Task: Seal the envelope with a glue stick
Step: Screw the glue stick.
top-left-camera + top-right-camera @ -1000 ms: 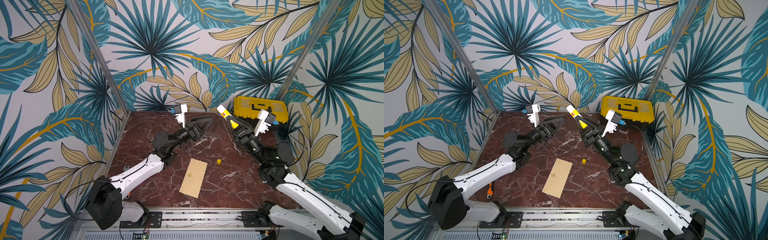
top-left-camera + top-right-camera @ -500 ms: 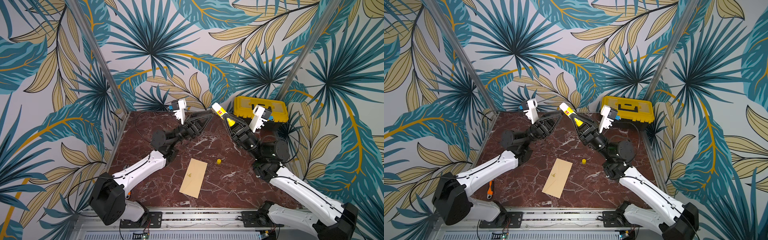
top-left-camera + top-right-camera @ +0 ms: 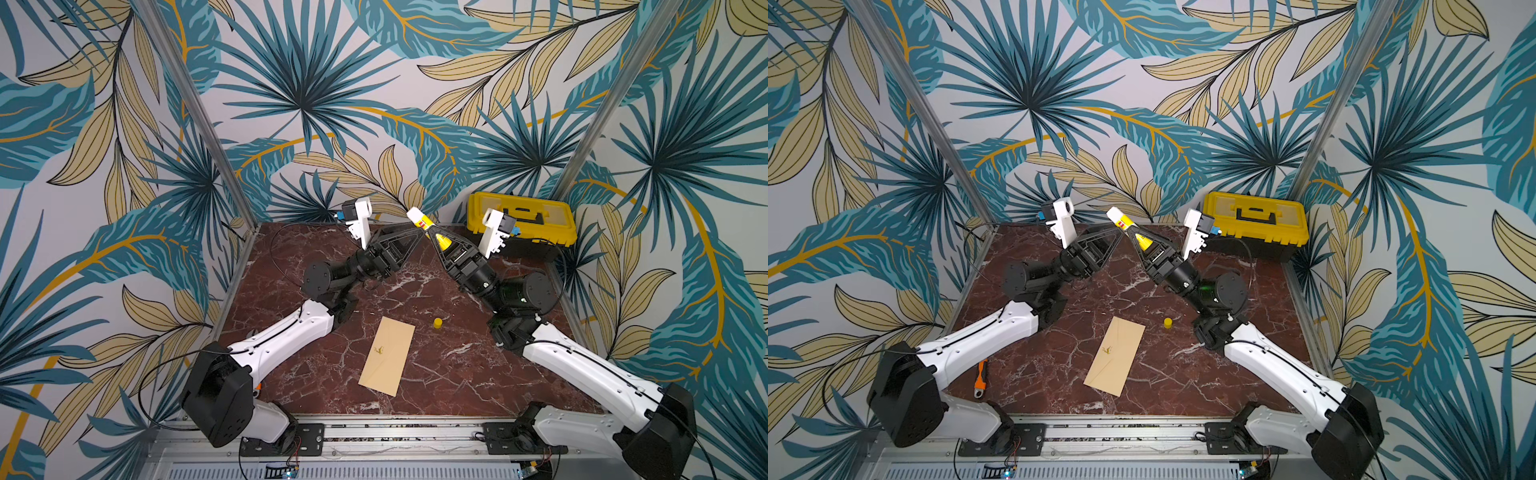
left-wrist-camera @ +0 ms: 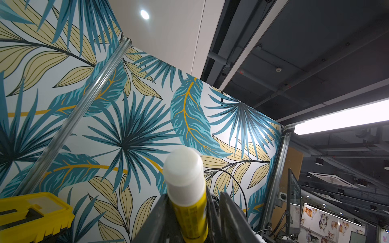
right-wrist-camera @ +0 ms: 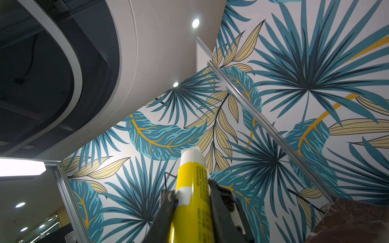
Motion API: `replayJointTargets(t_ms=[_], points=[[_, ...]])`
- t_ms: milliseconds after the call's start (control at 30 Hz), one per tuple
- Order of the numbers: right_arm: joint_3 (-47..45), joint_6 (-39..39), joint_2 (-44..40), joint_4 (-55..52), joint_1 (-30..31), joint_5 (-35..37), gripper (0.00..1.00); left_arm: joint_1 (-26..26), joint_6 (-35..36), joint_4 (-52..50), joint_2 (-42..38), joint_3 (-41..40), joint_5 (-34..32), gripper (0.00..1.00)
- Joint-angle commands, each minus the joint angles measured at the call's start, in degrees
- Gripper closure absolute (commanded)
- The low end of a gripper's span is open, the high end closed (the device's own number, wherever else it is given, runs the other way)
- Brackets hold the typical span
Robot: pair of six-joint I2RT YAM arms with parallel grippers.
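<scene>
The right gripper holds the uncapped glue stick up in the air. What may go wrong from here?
1. The bare white tip of the glue stick sits right at the fingers of the left gripper; glue may smear onto them.
2. The right gripper holds the stick high above the table; a sideways pull may make it slip and drop.
3. The loose cap beside the envelope may be knocked away.

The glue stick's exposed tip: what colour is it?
White; the glue stick tip shows best in the left wrist view.
</scene>
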Motion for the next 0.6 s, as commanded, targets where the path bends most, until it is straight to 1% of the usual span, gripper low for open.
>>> replayJointTargets(t_ms=[0, 67, 167, 267, 467, 533, 567], points=[[0.23, 2.00, 0.39, 3.38, 0.39, -0.68, 1.00, -0.05, 0.54, 2.26, -0.72, 1.36, 0.21, 0.61], [0.23, 2.17, 0.57, 3.38, 0.59, -1.11, 1.00, -0.06, 0.45, 2.52, -0.72, 1.17, -0.19, 0.60], [0.15, 2.80, 0.83, 3.64, 0.73, -2.03, 1.00, -0.07, 0.91, 2.23, -1.06, 0.86, -0.91, 0.57], [0.06, 3.13, 0.85, 4.07, 1.04, -2.60, 1.00, -0.04, 1.65, 1.55, -1.48, 0.40, -1.64, 0.57], [-0.29, 3.27, 0.83, 4.01, 1.30, -2.31, 1.00, -0.01, 1.87, 2.11, -1.76, 0.17, -1.52, 0.70], [-0.47, 3.31, 0.83, 4.10, 1.29, -2.44, 1.00, -0.03, 1.95, 2.18, -2.00, -0.09, -1.88, 0.71], [-0.55, 3.39, 0.83, 4.13, 1.30, -2.43, 1.00, 0.03, 1.99, 2.15, -2.05, -0.16, -1.89, 0.68]])
